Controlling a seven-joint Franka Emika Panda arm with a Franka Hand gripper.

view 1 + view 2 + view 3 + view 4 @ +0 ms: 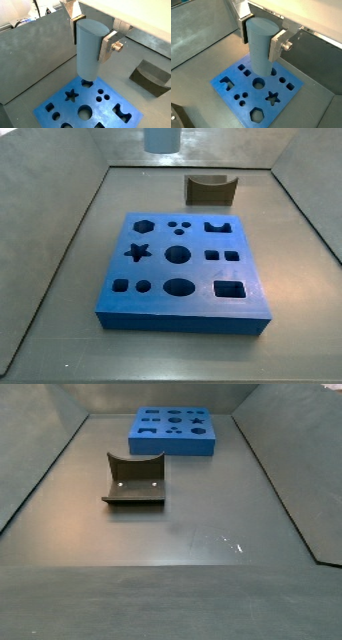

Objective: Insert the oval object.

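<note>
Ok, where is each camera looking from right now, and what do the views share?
Wrist views: both ride beside the gripper, looking down past the held oval object to the blue board.
Side view: high at the board's end; only the peg's tip shows.
Side view: opposite end, dark block nearest; no arm.
All share the board.

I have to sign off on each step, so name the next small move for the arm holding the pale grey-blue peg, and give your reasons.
Probably a slow descent with a small sideways correction. The gripper has its jaws shut on the smooth pale grey-blue oval peg, which hangs upright above the blue board with shaped holes; in a side view its lower end is well clear of the board. Which hole lies beneath it is hidden.
</note>
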